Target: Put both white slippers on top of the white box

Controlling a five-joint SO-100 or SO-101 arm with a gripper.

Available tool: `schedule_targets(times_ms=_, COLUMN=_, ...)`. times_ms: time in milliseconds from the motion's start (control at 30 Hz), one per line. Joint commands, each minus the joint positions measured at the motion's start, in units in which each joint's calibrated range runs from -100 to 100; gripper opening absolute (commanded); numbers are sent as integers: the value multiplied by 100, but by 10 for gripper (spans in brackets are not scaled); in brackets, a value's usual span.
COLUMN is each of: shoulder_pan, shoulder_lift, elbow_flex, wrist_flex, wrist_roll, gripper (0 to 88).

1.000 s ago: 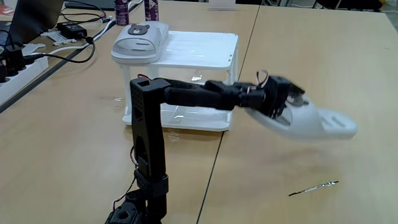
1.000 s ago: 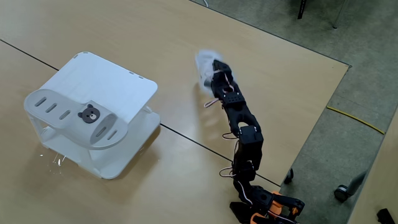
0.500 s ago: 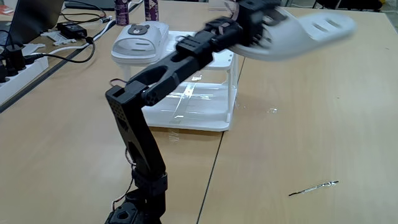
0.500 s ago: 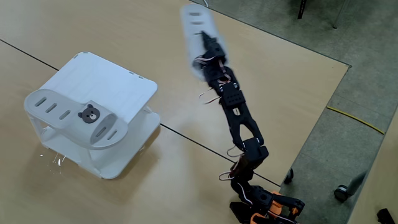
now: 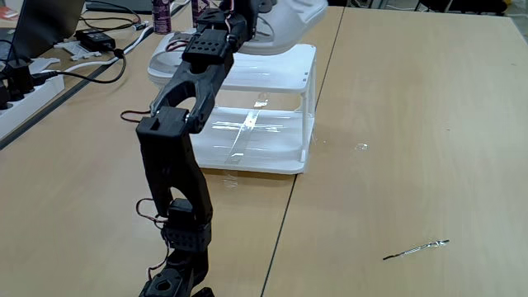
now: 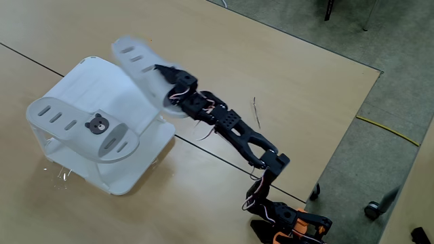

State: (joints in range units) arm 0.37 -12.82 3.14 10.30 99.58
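Note:
The white box (image 5: pixel 272 76) stands at the back of the table, and its ribbed top (image 6: pixel 102 85) shows from above in the other fixed view. One white slipper (image 6: pixel 74 123) with a bear face lies along the box's near-left edge; the arm partly hides this slipper (image 5: pixel 165 62) in the low fixed view. My gripper (image 6: pixel 166 76) is shut on the second white slipper (image 6: pixel 135 61), which hangs blurred in the air over the box's right side. In the low view this held slipper (image 5: pixel 293 16) sits at the top edge, with my gripper (image 5: pixel 257 11) on it.
A power strip (image 5: pixel 21 103), cables and a charger (image 5: pixel 95 39) lie at the left. Two bottles (image 5: pixel 162 15) stand behind the box. A thin metal stick (image 5: pixel 417 247) lies on the table to the right. The table's edge (image 6: pixel 352 129) drops to the floor.
My arm has lifted the second slipper from low on the right, raised it high, and swung it left until it hangs over the box. The slipper on the box stayed put.

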Motion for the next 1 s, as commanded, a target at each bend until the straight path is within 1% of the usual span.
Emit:
schedule_targets(times_ms=0, shoulder_pan=-161, shoulder_lift=571, elbow_flex=-1212, wrist_flex=-81, wrist_roll=42, gripper=8)
schedule_targets(times_ms=367, shoulder_pan=-161, shoulder_lift=3230, elbow_flex=-4063, wrist_flex=-98, wrist_roll=42, gripper=8)
schedule_targets(times_ms=533, shoulder_pan=-251, shoulder_lift=3954, elbow_flex=-5172, wrist_flex=-98, wrist_roll=42, gripper=8)
schedule_targets(times_ms=767, shoulder_pan=-482, shoulder_lift=4400, elbow_flex=-5804, wrist_flex=-98, wrist_roll=42, gripper=8)
schedule_targets(times_ms=967, shoulder_pan=-490, shoulder_lift=4551, elbow_flex=-5876, wrist_flex=-98, wrist_roll=42, gripper=8)
